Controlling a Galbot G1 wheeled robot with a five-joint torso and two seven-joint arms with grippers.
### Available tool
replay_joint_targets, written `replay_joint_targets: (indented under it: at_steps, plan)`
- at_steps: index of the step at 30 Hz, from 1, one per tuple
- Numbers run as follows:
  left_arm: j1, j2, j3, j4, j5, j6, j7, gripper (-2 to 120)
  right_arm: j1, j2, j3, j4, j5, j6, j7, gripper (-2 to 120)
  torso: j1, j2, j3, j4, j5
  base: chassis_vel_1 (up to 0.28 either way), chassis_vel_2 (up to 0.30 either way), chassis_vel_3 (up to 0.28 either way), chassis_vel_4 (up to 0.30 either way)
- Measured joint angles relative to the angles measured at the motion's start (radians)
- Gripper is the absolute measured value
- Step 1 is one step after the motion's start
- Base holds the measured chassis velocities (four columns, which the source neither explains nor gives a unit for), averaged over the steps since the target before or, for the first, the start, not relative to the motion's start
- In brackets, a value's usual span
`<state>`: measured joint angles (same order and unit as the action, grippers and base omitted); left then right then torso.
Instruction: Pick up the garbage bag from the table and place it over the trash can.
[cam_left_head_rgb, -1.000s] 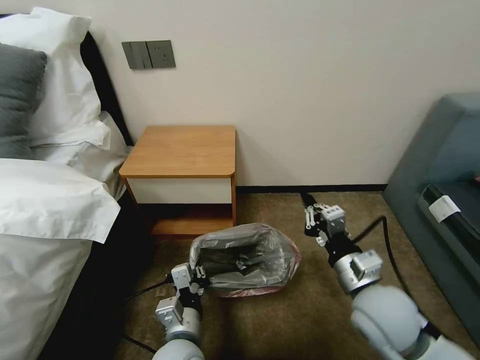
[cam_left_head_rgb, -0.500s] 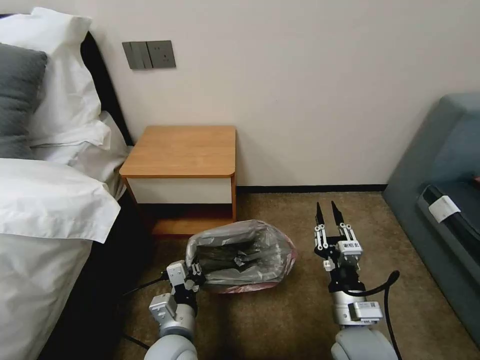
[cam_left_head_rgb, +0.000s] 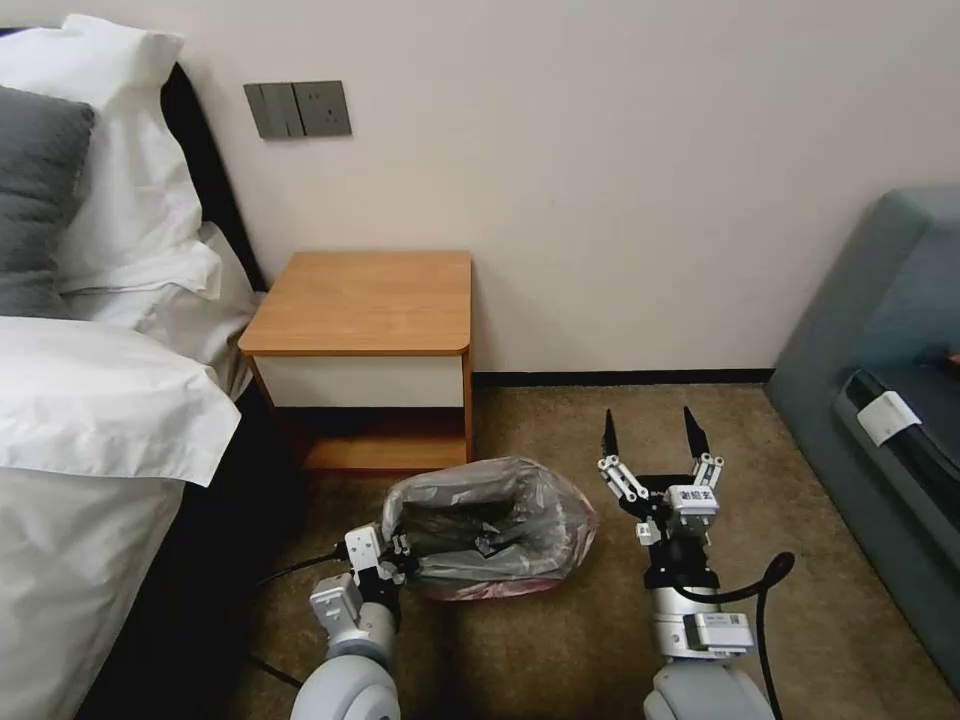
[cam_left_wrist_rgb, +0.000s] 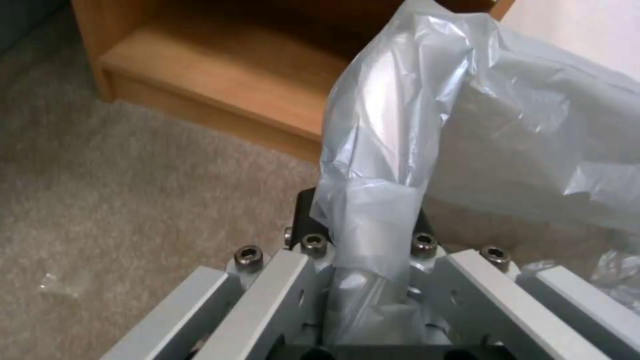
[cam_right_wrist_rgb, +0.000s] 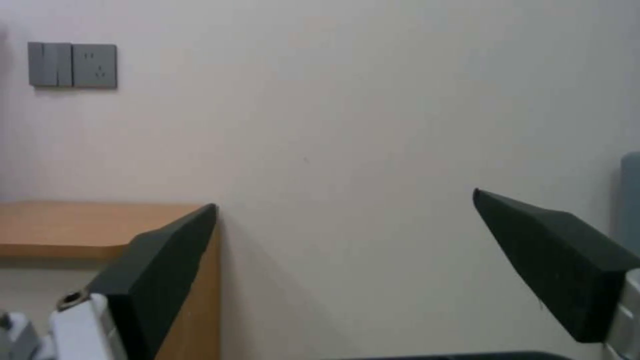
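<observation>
While the garbage bag (cam_left_head_rgb: 490, 520) lies draped over the trash can at the table's (cam_left_head_rgb: 365, 300) five o'clock, its near corner is gripped by the left end effector (cam_left_head_rgb: 395, 562); the right end effector (cam_left_head_rgb: 650, 440), spread wide at the bag's three o'clock, is judged needed on the far rim.

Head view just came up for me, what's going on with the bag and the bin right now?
The garbage bag is already draped over the trash can on the carpet in front of the table, whose top is bare. The left gripper is shut on the bag's near-left edge; in the left wrist view the plastic runs up from between its fingers. The right gripper hovers open to the right of the bin, holding nothing, pointed toward the wall.
</observation>
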<state>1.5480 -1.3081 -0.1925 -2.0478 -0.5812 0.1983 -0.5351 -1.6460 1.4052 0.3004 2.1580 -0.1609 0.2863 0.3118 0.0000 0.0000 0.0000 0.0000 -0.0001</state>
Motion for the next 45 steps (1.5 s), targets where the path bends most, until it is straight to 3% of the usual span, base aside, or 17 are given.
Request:
replay_joint_targets:
  at_steps: [14, 20, 24, 28, 30, 38, 45]
  plan:
    - [-0.008, -0.003, -0.002, 0.021, -0.005, 0.003, 0.017, 8, -0.001, 0.000, -0.008, 0.006, 0.006, -0.003, -0.001, 100, 0.000, 0.000, 0.000, 0.0001, 0.0001, 0.000, 0.000, 0.000, 0.000]
    - [-0.010, -0.007, -0.003, 0.023, -0.001, 0.001, 0.019, 27, 0.002, -0.007, -0.008, 0.006, 0.012, -0.007, 0.000, 100, 0.000, 0.000, 0.000, 0.0001, 0.0001, 0.000, 0.000, 0.000, 0.000]
    - [-0.010, -0.008, -0.008, 0.023, 0.002, 0.001, 0.020, 49, 0.007, -0.008, -0.010, 0.003, 0.014, -0.008, 0.001, 100, 0.000, 0.000, 0.000, 0.0000, 0.0001, 0.000, 0.000, 0.000, 0.000]
    - [-0.010, -0.007, -0.010, 0.023, 0.003, 0.001, 0.020, 57, 0.010, -0.010, -0.011, -0.001, 0.014, -0.009, 0.001, 100, 0.000, 0.000, 0.000, 0.0001, 0.0001, 0.000, 0.000, 0.000, 0.000]
    - [-0.008, -0.007, -0.012, 0.022, 0.006, -0.001, 0.022, 69, 0.011, -0.011, -0.012, -0.005, 0.014, -0.009, 0.001, 100, 0.000, 0.000, 0.000, 0.0000, 0.0001, 0.000, 0.000, 0.000, 0.000]
    - [-0.004, -0.009, -0.017, 0.023, 0.031, -0.024, 0.040, 97, 0.011, -0.012, -0.019, -0.010, 0.015, -0.010, 0.001, 100, 0.000, 0.000, 0.000, 0.0000, 0.0001, 0.000, 0.000, 0.000, 0.000]
    - [-0.001, -0.010, -0.020, 0.023, 0.061, -0.040, 0.046, 100, 0.015, -0.017, -0.019, -0.012, 0.015, -0.013, 0.001, 100, 0.000, 0.000, 0.000, 0.0000, 0.0001, 0.000, 0.000, 0.000, 0.000]
